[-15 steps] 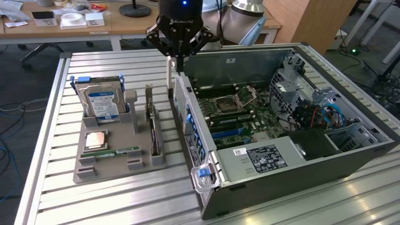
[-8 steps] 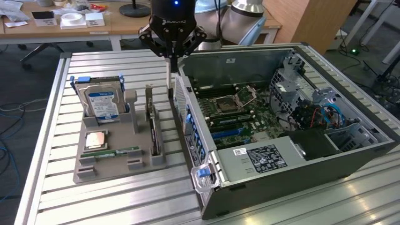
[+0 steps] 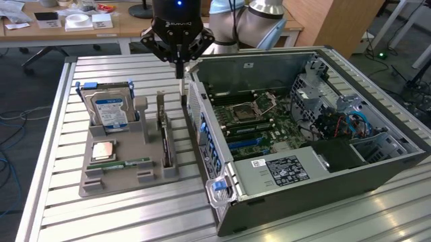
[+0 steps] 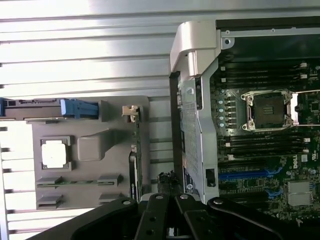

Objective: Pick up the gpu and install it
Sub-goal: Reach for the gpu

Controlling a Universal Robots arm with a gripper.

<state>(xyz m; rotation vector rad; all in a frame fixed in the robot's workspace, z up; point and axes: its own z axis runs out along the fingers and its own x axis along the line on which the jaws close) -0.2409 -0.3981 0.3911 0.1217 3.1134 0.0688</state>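
- The jaws (image 3: 180, 74) are pressed fully together with nothing between them. They point straight down, high over the outer wall of the case (image 3: 202, 116) near one of its corners.
- The step in hand looks like the reach for the gpu (image 3: 165, 138), which has not yet been lifted.
- To do it well, the jaws need to part before they descend, because the card is thin and stands on edge.
- They should come down square over its top edge, one finger on each flat face.
- A grip near the middle of its length would probably keep it from swinging, and should avoid the silver bracket at one end.
- The descent should stay off the case wall, which runs close alongside.
- The gpu lies below the jaws and a little to the side away from the case, and is not touching them.
- It stands upright in the slot of the grey tray (image 3: 114, 174) nearest the case and runs parallel to the case wall.
- Farther from the case, the same tray holds a memory stick (image 3: 121, 164) standing on its long edge, a square chip (image 3: 102, 150) and an upright hard drive (image 3: 111, 111).
- Tray and case both sit on the slatted desk (image 3: 101, 217).
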